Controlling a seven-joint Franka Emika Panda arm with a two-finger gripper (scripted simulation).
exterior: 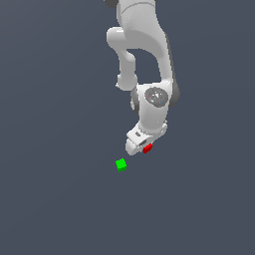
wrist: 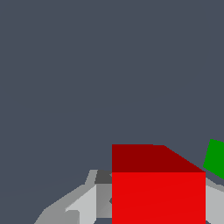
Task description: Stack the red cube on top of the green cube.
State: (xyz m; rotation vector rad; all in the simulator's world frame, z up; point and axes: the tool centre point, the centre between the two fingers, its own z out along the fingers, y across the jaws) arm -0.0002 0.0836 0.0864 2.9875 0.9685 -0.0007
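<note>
You've got the red cube [exterior: 147, 148] sitting right at the tip of the gripper [exterior: 141, 146], which hangs off the white Panda arm [exterior: 149, 55] coming down from the upper middle of the exterior view. Take the green cube [exterior: 121, 165] as your reference: it rests alone on the flat dark grey floor [exterior: 50, 199], and the red cube is near it but clearly apart, up and toward the exterior view's right of it. The gripper body is just beside the red cube and also up and to the exterior view's right of the green one. In the wrist view the red cube [wrist: 158, 197] fills the lower frame, one lit face and one darker face visible, with grey-white finger parts [wrist: 83, 205] showing on one side of it and a sliver of pale finger on the other, so the jaws read as clamped onto the red cube, with a finger on either flank. The green cube [wrist: 215, 158] shows only as a partial corner at the frame edge in the wrist view, close to the red cube's far edge but not touching it. You can't tell from either view whether the red cube is lifted clear of the floor or still resting on it. The green cube has nothing on top of it.
</note>
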